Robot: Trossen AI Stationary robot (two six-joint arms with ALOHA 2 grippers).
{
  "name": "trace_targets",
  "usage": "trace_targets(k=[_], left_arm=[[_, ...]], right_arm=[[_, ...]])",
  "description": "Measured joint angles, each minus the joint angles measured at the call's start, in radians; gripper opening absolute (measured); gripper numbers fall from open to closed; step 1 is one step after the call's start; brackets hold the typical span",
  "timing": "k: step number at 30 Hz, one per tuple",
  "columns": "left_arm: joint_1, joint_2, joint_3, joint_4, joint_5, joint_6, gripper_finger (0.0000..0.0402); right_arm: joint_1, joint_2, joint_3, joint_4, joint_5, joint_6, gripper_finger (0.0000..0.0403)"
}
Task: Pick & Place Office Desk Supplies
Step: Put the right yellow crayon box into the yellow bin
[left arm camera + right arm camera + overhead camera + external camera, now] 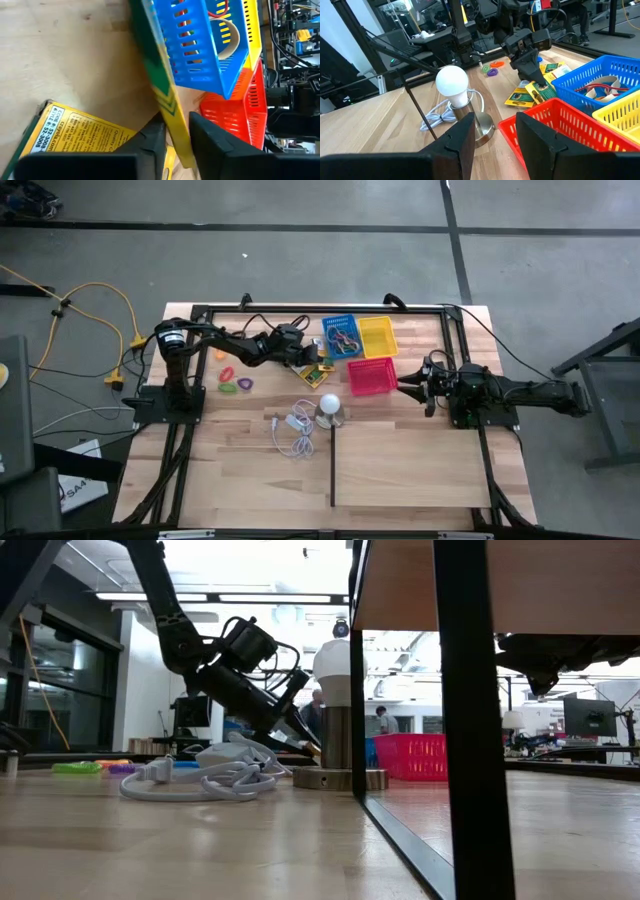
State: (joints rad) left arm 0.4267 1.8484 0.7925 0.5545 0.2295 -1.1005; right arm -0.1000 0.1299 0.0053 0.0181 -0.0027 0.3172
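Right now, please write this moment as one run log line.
left gripper: closing on yellow-and-green packet beside blue basket | right gripper: open, waiting near red basket

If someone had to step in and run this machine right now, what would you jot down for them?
Left gripper: fingers closed around a yellow-and-green packet, held on edge beside the blue basket.
Right gripper: fingers open, empty, waiting beside the red basket.
Done: rubber bands already lie in the blue basket.
Left: the held packet, more packets on the table by the baskets, and coloured rings further left. The yellow basket is empty.
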Motion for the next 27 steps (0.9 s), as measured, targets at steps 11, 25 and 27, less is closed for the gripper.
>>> trace_targets(k=[11,25,27], left_arm=[[0.000,0.000,0.000,0.000,0.000,0.012,0.0025],[0.080,-0.119,-0.003,-0.022,0.006,0.154,0.0027],[0.085,-0.147,-0.003,-0.037,0.007,0.177,0.0027]], right_arm=[[0.000,0.000,0.000,0.000,0.000,0.000,0.0130],[0.000,0.000,0.000,0.000,0.000,0.000,0.0130],[0.000,0.000,0.000,0.000,-0.001,0.000,0.0130]])
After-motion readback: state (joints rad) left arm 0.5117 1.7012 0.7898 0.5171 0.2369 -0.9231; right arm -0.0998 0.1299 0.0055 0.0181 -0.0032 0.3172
